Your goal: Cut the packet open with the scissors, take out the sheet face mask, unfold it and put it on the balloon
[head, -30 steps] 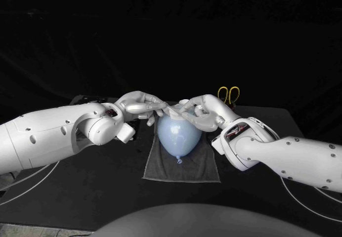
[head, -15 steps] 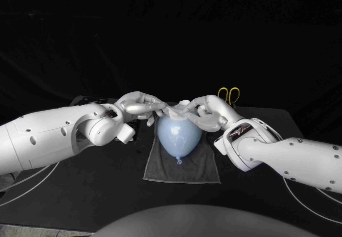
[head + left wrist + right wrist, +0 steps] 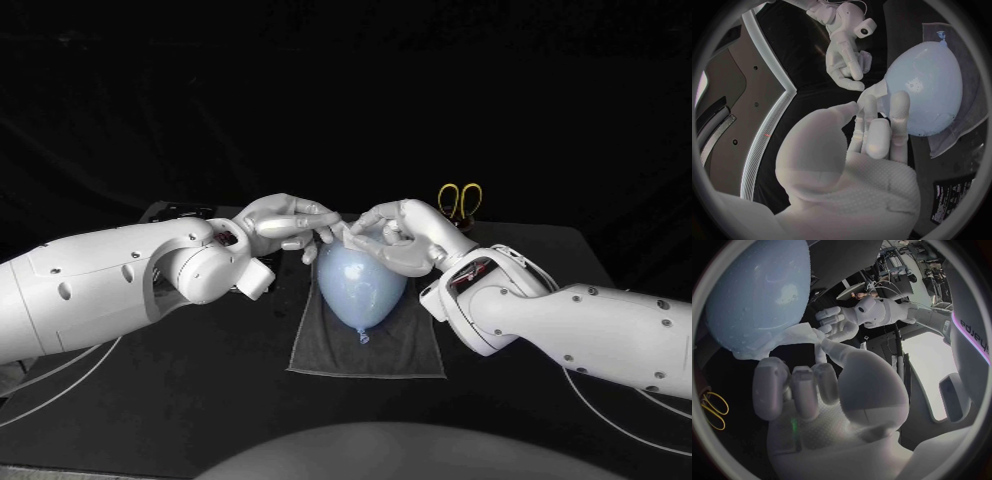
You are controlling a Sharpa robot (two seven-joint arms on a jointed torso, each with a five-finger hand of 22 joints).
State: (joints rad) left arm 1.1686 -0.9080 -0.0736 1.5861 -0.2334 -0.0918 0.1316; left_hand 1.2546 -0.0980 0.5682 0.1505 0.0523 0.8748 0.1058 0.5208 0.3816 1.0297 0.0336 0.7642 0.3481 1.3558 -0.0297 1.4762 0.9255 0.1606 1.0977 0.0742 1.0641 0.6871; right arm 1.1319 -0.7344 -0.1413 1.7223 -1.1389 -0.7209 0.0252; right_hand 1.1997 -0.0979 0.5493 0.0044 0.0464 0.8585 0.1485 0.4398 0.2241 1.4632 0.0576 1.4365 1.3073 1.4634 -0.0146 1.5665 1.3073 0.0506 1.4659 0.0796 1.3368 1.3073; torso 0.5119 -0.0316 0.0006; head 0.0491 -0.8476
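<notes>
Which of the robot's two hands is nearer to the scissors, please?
The right hand: the yellow-handled scissors lie just beyond it, while the left hand is on the balloon's other side. Both pinch the mask at its top.

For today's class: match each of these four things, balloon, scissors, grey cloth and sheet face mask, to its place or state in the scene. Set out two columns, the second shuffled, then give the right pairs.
Column 1
1. balloon
2. scissors
3. grey cloth
4. sheet face mask

Column 2
A. yellow handles, near the far edge of the table
B. spread flat on the table
C. held between the left hand and the right hand
D. pale blue, lying on the cloth

Pairs: 1-D, 2-A, 3-B, 4-C
</notes>
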